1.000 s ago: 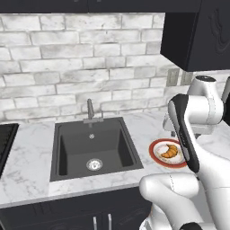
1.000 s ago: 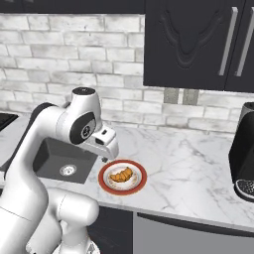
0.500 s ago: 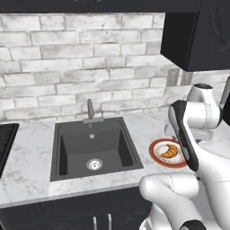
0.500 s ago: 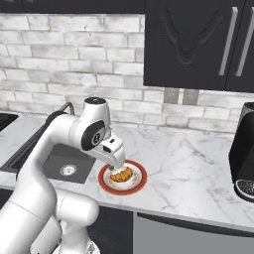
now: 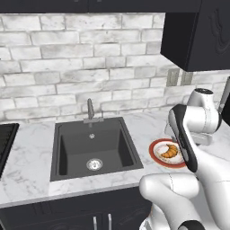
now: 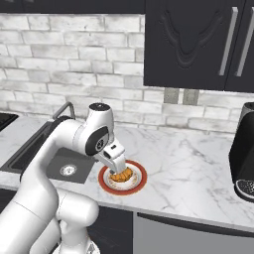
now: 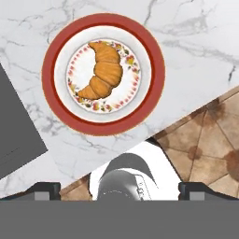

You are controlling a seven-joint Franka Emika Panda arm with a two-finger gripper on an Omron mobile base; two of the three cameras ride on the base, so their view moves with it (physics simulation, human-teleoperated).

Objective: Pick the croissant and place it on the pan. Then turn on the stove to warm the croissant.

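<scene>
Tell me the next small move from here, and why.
Probably turn the tool about its upright axis above the croissant, before lowering it. The tool is open and hangs above the red-rimmed plate, where the croissant lies loose in the middle, not yet gripped. In the hand view the croissant sits above centre, so a slight shift that way may help first.

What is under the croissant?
The croissant lies on a round red-rimmed plate with a flowery ring, and the plate sits on the marble counter. The plate's middle is hidden beneath the pastry. The open gripper hovers above.
</scene>
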